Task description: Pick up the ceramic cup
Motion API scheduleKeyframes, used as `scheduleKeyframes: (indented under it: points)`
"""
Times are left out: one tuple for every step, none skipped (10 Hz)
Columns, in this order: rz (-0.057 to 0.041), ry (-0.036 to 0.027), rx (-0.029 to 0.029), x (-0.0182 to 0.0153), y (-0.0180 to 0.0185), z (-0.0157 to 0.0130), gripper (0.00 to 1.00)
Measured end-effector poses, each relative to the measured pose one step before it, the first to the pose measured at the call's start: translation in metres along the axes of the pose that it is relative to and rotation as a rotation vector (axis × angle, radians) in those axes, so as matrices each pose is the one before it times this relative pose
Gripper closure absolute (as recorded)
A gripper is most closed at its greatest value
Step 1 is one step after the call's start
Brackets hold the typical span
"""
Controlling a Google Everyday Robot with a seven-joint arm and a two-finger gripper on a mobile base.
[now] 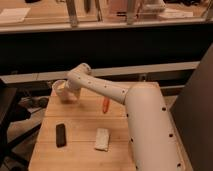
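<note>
Presently the ceramic cup (60, 90) sits left of centre at the wooden table's (80, 135) far corner, gripper (69, 93) against it, seemingly for grasping; carrot-like orange piece (105, 105) nearby.

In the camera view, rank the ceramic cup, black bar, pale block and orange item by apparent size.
1. Ceramic cup, at the far left corner, the hand at it.
2. Black bar and pale block: look alike, nearer the camera.
3. Orange item.
</note>
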Motion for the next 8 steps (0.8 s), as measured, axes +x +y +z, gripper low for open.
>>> scheduleKeyframes:
  points:
    - [-0.00264, -0.00165, -0.00063, -0.00109, -0.00080, 0.00184, 0.20]
    - [-0.00160, -0.00225, -0.00064, -0.00136, -0.00017, 0.00264, 0.20]
    - [-0.00135, -0.00031, -0.00082, -0.00019, 0.00031, 0.00052, 0.20]
    - [-0.00052, -0.00077, -0.00176, 0.00004, 0.00153, 0.00063, 0.21]
    - [-0.00514, 0.00008, -0.00732, -0.00046, 0.00168, 0.00251, 0.28]
    - [-0.00118, -0.00141, 0.00096, -0.00050, -0.00186, 0.00054, 0.31]
    - [-0.00184, -0.00353, -0.00055, -0.00148, -0.00053, 0.00139, 0.37]
    - [-0.00154, -0.00151, 0.00053, -0.00045, -0.00094, 0.00025, 0.45]
